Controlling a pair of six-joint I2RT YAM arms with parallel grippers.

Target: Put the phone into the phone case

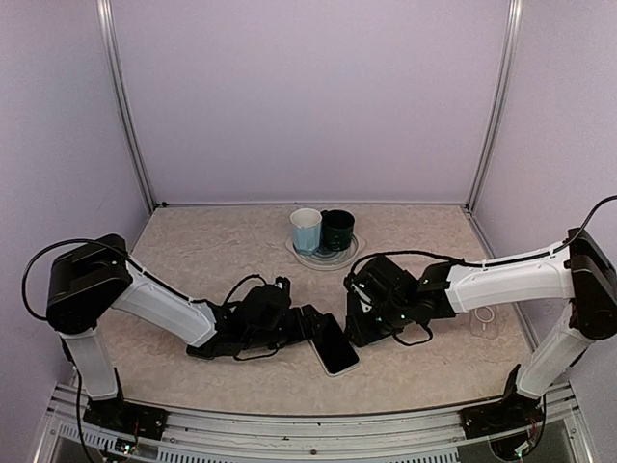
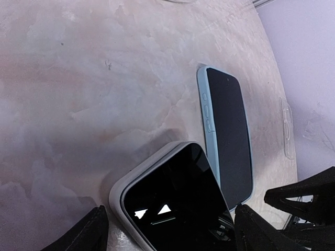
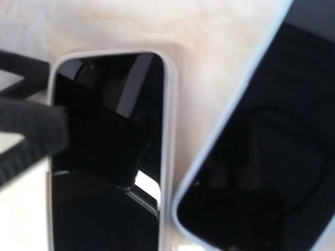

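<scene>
Spread wide, the left claw [image 2: 168, 219] pinches the white-edged phone [image 2: 172, 204] across its width, with one black finger [image 2: 86, 235] at each long side. That phone is screen up. Its far end is lifted off the table [image 2: 78, 78] and throws a dark shadow on the mottled beige top beneath it. Its far right corner reaches over the near edge of the blue-edged phone [image 2: 227, 136], which lies flat on the table, screen up, just beside it. The blue-edged phone's side buttons face the held phone.

From above, both phones sit near the middle of the table, between the two arms and towards its near edge. The right claw [image 1: 362, 313] hangs low over them from the right, close to the near end of the blue-edged phone. Its jaws are apart, though its own camera shows only the two screens side by side and a blurred black finger of the left claw at the left.

The clear phone case [image 1: 487, 323] lies flat on the table well to the right, under the right forearm, apart from both phones. At the back of the table a light blue cup [image 1: 306, 230] and a dark green cup [image 1: 337, 230] stand upright, touching, on a pale round plate [image 1: 326, 258]
</scene>
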